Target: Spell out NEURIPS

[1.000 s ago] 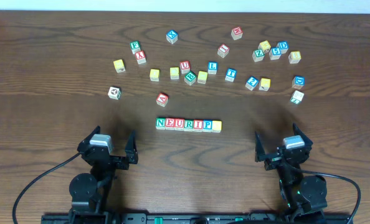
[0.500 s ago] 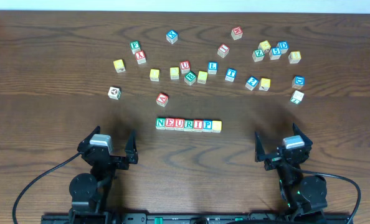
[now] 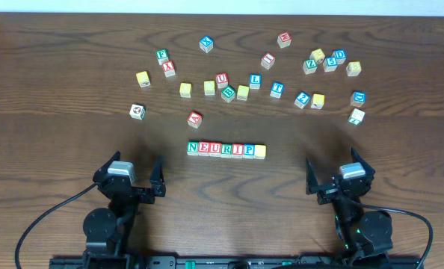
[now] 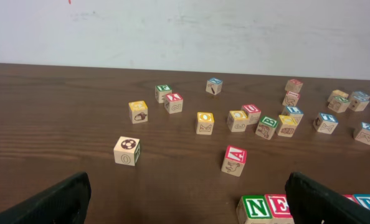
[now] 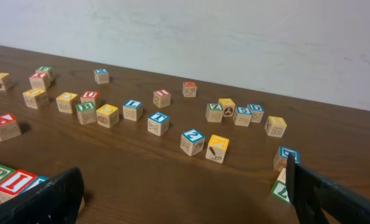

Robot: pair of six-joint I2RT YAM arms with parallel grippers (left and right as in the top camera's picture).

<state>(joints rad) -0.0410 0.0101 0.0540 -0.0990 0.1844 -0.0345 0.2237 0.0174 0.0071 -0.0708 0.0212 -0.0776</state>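
Looking at a finished-looking line here: row of blocks point(image 3: 226, 149) lying mid-table, cubes touching side to side, reading N, E, U, R, I, P from left to right and ending in a yellow-topped block point(image 3: 260, 150) with no letter legible from above. Well back from it, left gripper point(image 3: 136, 170) with fingers spread wide and nothing between them; same story on the other side, right gripper point(image 3: 333, 168) gaping and empty, both hanging near the front edge of the table point(image 3: 50, 127). Beyond the word, loose blocks point(image 3: 243, 92) scattered across the far half, nearest of them a red A block point(image 3: 195, 118) just behind the N end, apart from it. Placing step seemingly over, or all but. No telling from above about an S on that last face. If missing, calls for one arm reaching forward, pinching the end cube by its free sides without nudging the P beside it, then rolling it to a lettered face or swapping in an S from the far scatter
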